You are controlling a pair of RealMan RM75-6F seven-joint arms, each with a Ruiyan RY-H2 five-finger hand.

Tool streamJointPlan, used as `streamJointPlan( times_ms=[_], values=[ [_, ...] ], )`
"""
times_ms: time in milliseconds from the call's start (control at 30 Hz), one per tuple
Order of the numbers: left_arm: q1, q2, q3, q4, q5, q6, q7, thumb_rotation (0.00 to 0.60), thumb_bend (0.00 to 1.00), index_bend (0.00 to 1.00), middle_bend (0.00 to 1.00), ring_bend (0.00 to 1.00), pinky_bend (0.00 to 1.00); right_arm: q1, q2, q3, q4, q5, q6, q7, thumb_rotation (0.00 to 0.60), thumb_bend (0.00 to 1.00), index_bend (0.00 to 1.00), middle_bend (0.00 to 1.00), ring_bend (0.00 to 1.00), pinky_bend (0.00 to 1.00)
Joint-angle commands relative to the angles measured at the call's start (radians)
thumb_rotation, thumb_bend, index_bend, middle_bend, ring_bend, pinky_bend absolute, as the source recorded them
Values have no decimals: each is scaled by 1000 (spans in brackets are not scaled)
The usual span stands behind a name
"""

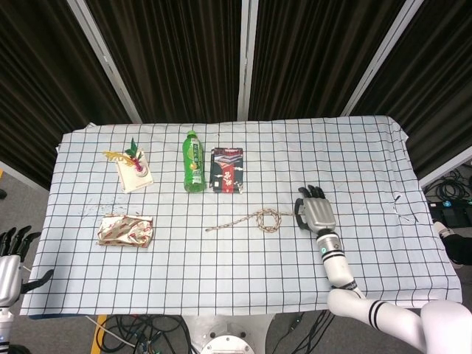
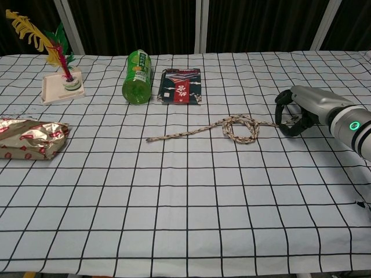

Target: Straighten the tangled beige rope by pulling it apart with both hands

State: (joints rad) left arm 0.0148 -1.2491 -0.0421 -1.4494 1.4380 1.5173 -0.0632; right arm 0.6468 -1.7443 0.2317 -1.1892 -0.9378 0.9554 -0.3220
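Observation:
The beige rope [image 1: 258, 219] [image 2: 220, 128] lies mid-table, a straight tail running left from a tangled loop [image 2: 240, 128]. My right hand [image 1: 316, 210] [image 2: 297, 112] sits palm down at the rope's right end. Its fingers curl down with the thumb closing under them, right where the rope end [image 2: 275, 123] meets the fingertips. The contact itself is small and partly hidden. My left hand [image 1: 10, 259] hangs off the table's near left corner with fingers spread and nothing in it. It shows only in the head view.
A green bottle [image 2: 137, 76] lies beside a dark packet [image 2: 181, 86] behind the rope. A feather ornament on a white base [image 2: 61, 84] stands at far left. A shiny snack bag [image 2: 30, 139] lies at the left edge. The checked cloth [image 2: 185, 220] covers the table.

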Motion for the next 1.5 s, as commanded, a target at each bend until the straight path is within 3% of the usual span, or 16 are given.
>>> streamJointPlan(
  times_ms=[33,1500],
  values=[
    [0,0,0,0,0,0,0,600,123,199,88,0,0,-2,3,1,-4,-5,2,3,600,398,531,127,0,0],
    [1,-1,2,6,3,-3,-17,600,123,197,88,0,0,1,-7,14,16,7,-13,-7,600,353,478,125,0,0]
  ],
)
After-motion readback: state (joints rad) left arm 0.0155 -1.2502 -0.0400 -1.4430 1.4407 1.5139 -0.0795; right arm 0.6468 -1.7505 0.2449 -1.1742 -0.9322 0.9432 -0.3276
